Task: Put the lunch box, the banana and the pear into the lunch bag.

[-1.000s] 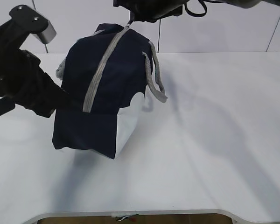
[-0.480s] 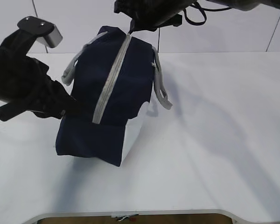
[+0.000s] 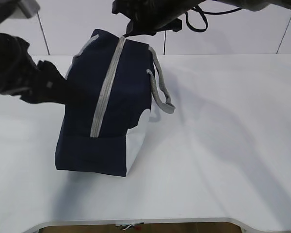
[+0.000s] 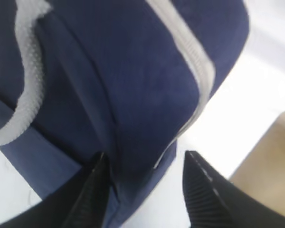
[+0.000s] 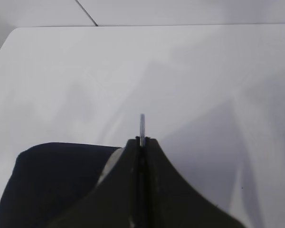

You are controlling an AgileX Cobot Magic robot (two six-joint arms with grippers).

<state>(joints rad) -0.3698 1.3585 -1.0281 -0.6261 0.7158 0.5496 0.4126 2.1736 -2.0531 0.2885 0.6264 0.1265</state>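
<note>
The white table (image 3: 223, 145) in front of the pale wall panels carries only the lunch bag (image 3: 116, 97), which now stands taller and further left than half a second ago, its grey zipper (image 3: 105, 90) closed along its whole visible length. My right gripper (image 5: 141, 142) is clamped on the ring pull (image 5: 142, 124) at the bag's far top end, and my left gripper (image 4: 142, 185) has its fingers spread beside the bag's left edge; the lunch box, banana and pear are not visible, so I judge packing done and closure complete
</note>
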